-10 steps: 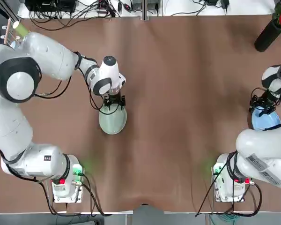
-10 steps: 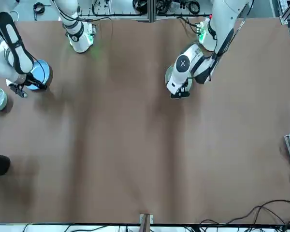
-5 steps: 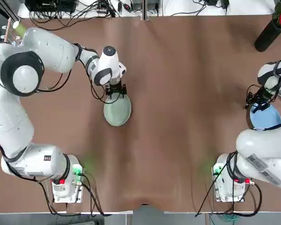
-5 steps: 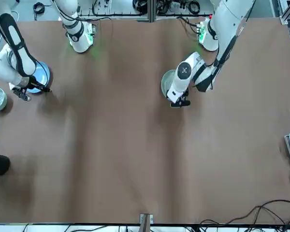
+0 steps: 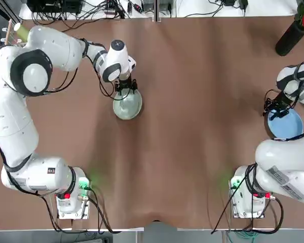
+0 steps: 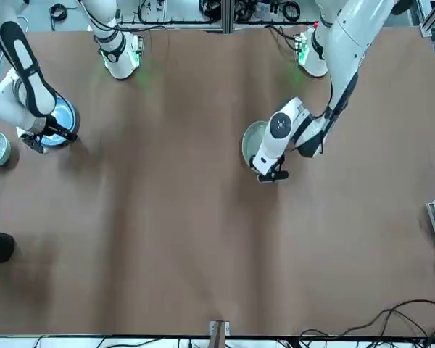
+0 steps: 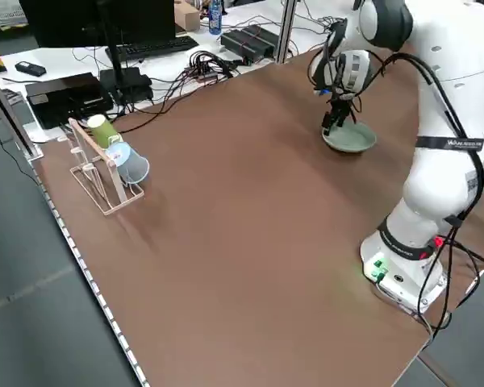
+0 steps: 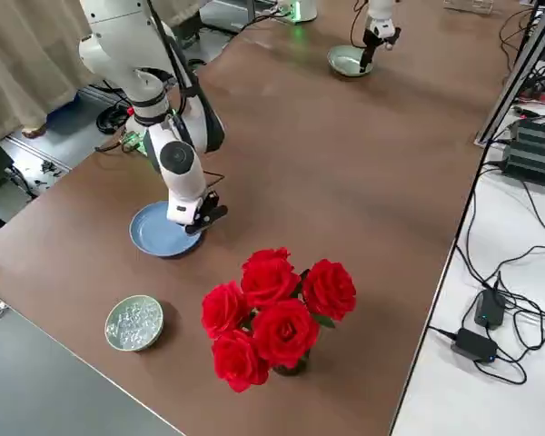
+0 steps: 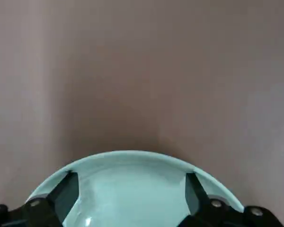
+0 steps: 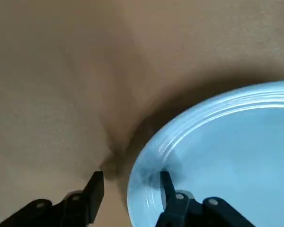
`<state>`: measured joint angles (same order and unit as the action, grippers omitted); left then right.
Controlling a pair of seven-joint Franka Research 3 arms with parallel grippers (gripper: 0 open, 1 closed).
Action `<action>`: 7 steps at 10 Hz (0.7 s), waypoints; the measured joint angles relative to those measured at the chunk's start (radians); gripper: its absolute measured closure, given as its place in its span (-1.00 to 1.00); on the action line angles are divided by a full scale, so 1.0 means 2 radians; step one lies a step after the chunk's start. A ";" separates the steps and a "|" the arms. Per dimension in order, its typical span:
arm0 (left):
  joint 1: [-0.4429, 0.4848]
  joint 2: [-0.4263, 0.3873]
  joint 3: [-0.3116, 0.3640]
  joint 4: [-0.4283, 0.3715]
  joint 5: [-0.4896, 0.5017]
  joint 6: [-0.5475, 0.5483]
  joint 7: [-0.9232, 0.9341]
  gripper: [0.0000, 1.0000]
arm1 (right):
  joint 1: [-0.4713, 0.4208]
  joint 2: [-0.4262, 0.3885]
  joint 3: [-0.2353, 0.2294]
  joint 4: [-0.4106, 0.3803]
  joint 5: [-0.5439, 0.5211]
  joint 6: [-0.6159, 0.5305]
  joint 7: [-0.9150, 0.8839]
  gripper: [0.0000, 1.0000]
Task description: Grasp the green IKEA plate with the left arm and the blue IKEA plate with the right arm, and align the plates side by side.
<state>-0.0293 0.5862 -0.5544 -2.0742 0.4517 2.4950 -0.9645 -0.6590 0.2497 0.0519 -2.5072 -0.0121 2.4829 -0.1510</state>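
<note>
The green plate (image 5: 127, 106) lies left of the table's middle. My left gripper (image 5: 125, 90) stands at its far edge. In the left wrist view its fingers (image 9: 61, 194) are wide apart, with both tips just inside the pale rim of the green plate (image 9: 132, 198). The blue plate (image 5: 287, 125) lies at the right edge of the table. My right gripper (image 5: 274, 107) is open astride its rim. In the right wrist view one finger (image 10: 166, 187) sits inside the blue plate (image 10: 227, 151) and the other outside.
A black vase of red roses (image 8: 272, 309) stands at the far right corner. Beside the blue plate is a small bowl of clear beads (image 8: 133, 322). A wooden rack with cups (image 7: 105, 161) sits at the far left. Cables and gear lie beyond the far edge.
My left gripper has moved away from the robot's side, and the green plate has slid along with it. My right gripper has moved a little the same way, open astride the blue plate's rim.
</note>
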 joint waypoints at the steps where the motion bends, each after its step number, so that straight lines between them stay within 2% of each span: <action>1: 0.000 0.009 0.002 0.019 0.000 0.000 0.000 -1.00 | 0.000 0.000 0.001 0.000 0.001 -0.002 0.000 -0.11; 4: -0.001 0.038 0.015 0.078 0.001 0.000 0.000 -1.00 | 0.000 0.000 0.005 0.000 0.007 -0.007 0.000 -0.11; 7: -0.023 0.070 0.043 0.134 0.002 0.000 0.001 -1.00 | 0.000 0.000 0.023 0.001 0.026 -0.016 0.000 -0.11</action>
<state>-0.0762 0.7270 -0.4688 -1.8059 0.4553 2.4950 -0.9619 -0.6592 0.2493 0.0978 -2.5061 0.0402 2.4503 -0.1510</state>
